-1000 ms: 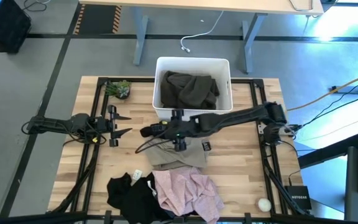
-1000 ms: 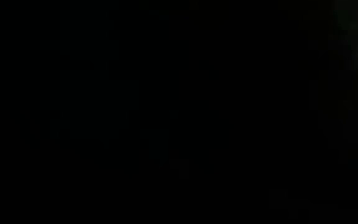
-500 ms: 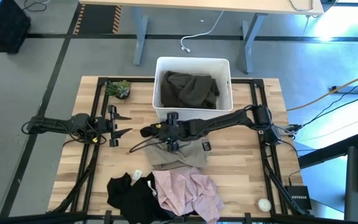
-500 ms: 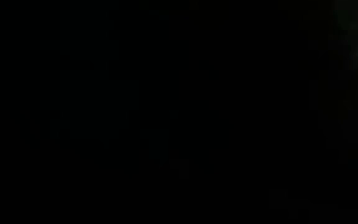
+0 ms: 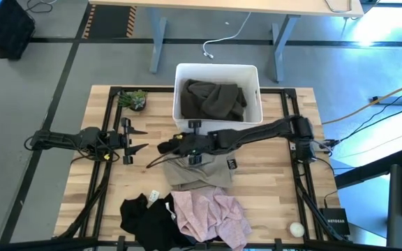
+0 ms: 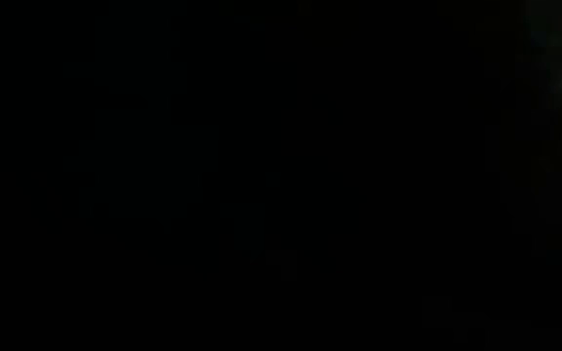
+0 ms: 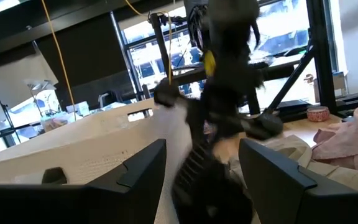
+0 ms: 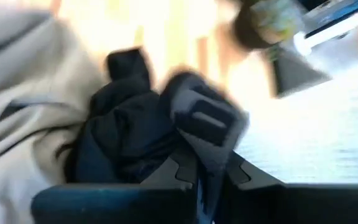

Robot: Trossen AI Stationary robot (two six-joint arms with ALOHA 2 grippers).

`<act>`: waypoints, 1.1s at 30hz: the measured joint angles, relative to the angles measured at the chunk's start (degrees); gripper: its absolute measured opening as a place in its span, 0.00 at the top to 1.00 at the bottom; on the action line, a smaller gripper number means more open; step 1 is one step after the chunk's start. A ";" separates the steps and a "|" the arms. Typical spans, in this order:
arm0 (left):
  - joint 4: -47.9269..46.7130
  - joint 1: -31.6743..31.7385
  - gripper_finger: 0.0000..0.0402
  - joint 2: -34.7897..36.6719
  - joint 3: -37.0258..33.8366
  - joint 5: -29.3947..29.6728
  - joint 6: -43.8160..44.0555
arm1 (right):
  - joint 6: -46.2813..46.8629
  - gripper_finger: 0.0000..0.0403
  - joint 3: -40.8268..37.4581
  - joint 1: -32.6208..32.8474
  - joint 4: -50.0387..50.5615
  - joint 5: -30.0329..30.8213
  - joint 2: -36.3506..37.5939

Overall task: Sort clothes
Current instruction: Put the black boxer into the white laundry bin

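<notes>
A navy garment [image 5: 165,148] lies bunched on the table's middle, against the left end of a khaki beige garment [image 5: 201,173]. My right gripper [image 5: 176,146] [image 8: 201,183] reaches in from the right and is shut on the navy cloth [image 8: 123,137]. A pale pink garment [image 5: 211,213] and a black one [image 5: 144,213] lie near the front edge. An olive green garment [image 5: 213,99] fills the white bin [image 5: 180,77]. My left gripper [image 5: 137,139] [image 7: 204,180] waits open at the table's left. The low view is black. My right gripper pinches a bunched fold of the navy garment [image 8: 185,124] between its two fingers, coming at a slant from the table's right. How many layers it has does not show. The rest of the cloth sits crumpled beside the beige garment [image 8: 17,124].
A small green plant [image 5: 132,99] stands at the far left of the table. A small white round object [image 5: 296,228] lies at the near right corner. Black frame rails [image 5: 110,111] run along the table's edges.
My right gripper has moved a little toward the table's left edge, over the navy garment, and has shut on it. The other clothes and the left arm have stayed put.
</notes>
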State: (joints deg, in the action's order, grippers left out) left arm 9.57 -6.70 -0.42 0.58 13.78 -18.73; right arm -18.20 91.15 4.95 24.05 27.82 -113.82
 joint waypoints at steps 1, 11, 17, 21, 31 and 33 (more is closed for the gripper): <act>0.03 0.01 0.51 0.02 0.00 0.06 -0.01 | -0.19 0.96 0.00 0.16 -0.02 0.09 1.59; 0.01 0.01 0.51 0.01 0.00 0.43 0.23 | -3.06 0.96 0.02 0.08 -2.13 2.26 18.72; -0.03 0.01 0.51 0.00 0.00 0.46 0.25 | -14.10 0.98 0.04 -0.87 -10.41 10.75 26.91; 0.00 0.01 0.51 0.01 0.00 0.50 0.48 | -23.10 0.96 0.07 -2.88 -20.44 13.72 30.96; -0.02 0.00 0.51 0.00 0.01 0.48 0.27 | -31.39 0.95 0.13 -14.40 -35.68 10.51 33.92; 0.00 0.01 0.51 0.00 0.01 0.50 0.25 | -27.28 0.95 0.13 -16.32 -33.81 10.60 33.46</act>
State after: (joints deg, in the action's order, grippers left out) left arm 9.56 -6.69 -0.42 0.59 14.28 -18.48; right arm -45.48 91.29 -11.37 -9.75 38.42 -80.36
